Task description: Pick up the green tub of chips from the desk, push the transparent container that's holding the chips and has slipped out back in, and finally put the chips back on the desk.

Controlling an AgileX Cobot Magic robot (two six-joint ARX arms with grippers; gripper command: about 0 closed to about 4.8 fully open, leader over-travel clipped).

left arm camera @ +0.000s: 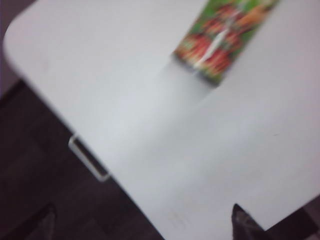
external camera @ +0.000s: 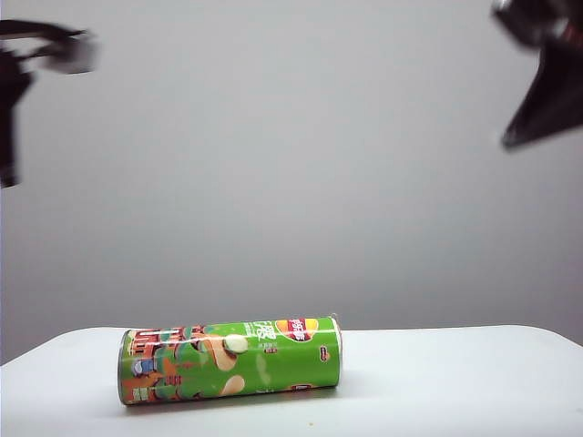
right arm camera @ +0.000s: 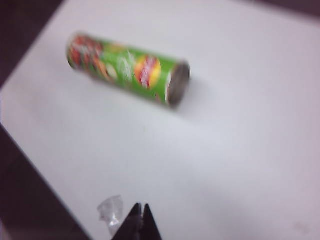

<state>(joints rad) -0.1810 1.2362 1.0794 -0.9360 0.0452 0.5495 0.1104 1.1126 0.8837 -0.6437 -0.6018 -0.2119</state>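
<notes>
One desk, white and smooth with rounded edges, carries the only sizeable item in view. In my left wrist view the desk fills most of the picture, its corner giving way to dark floor; in my right wrist view the desk is likewise bare around the can.

The tub lies on its side near the desk's front in the exterior view, resting on the surface with its orange-red artwork end toward the left and its logo end toward the right. My right wrist view shows the tub whole, its round end closed off flush; I see no clear tray projecting from it. My left wrist view catches only the artwork end of the tub, blurred.

My left gripper is high at the upper left of the exterior view, well apart from the tub, blurred; in its wrist view my fingertips stand far apart with nothing between them. My right gripper is high at the upper right, fingers pressed together on nothing.

A small crumpled clear scrap lies just beside my right fingertips in that view, at the desk's edge.
</notes>
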